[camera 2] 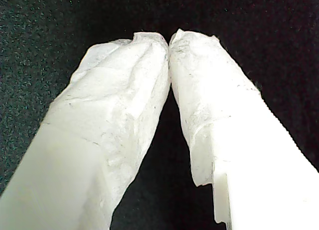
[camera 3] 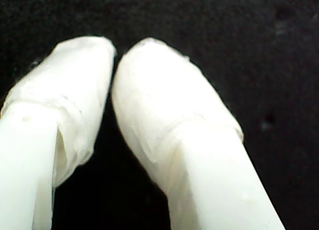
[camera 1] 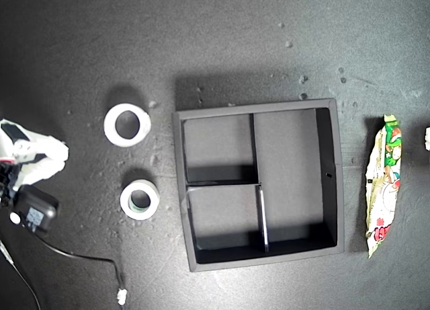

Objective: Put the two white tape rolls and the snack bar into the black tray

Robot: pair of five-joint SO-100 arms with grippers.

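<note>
Snack bar (camera 1: pixel 383 185) seen only from outside, wrist views show both hands (camera 2: pixel 169 40) (camera 3: pixel 114 53) closed, empty.

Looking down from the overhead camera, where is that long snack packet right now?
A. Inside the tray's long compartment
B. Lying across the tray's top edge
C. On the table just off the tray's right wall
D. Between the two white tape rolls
C. In the exterior view the snack bar lies on the dark table beyond the right wall of the black tray, apart from it; the tray's compartments hold nothing.
</note>
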